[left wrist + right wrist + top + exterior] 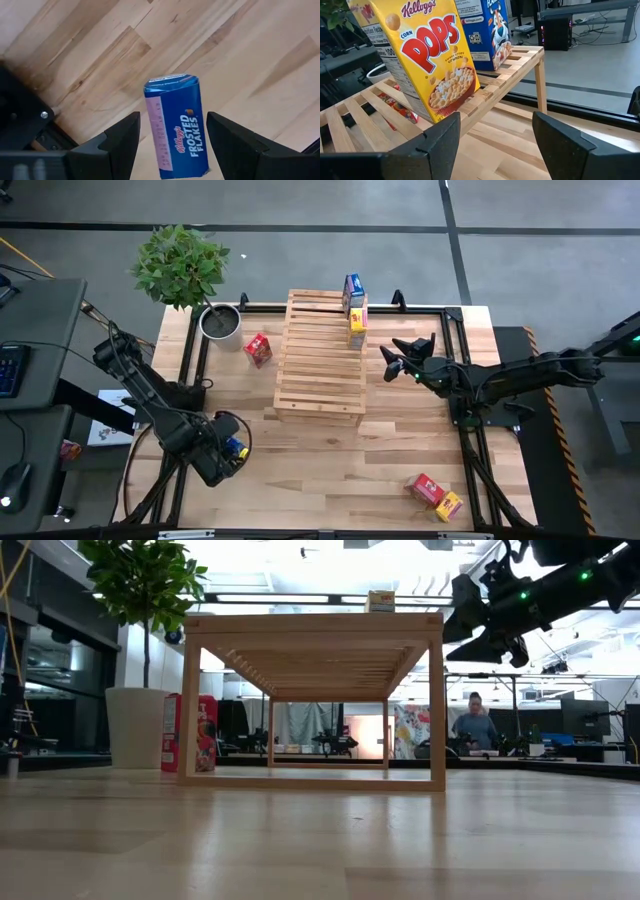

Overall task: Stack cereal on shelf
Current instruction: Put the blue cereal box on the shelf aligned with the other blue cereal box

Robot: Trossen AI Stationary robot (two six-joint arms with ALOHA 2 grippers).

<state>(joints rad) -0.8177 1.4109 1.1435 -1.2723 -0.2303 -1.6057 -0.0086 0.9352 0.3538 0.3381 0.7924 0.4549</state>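
Observation:
The shelf (pixel 320 355) of pale wooden slats stands mid-table. On its far right part stand a blue cereal box (pixel 354 288) and a yellow one (pixel 357 320), which show close up as the yellow Corn Pops box (pixel 427 55) and the blue box (pixel 487 30). My right gripper (pixel 400 360) hangs open to the shelf's right, facing them. At the near left, my left gripper (pixel 228 452) points down, open. Its fingers stand on either side of a blue Frosted Flakes box (pixel 175 125) on the table, with a gap on each side.
A red cereal box (pixel 257 348) stands on the table left of the shelf, next to a potted plant (pixel 220 320). A red box (pixel 426 488) and a yellow box (pixel 450 505) lie together near the front right. A person (pixel 473 725) is far behind the table.

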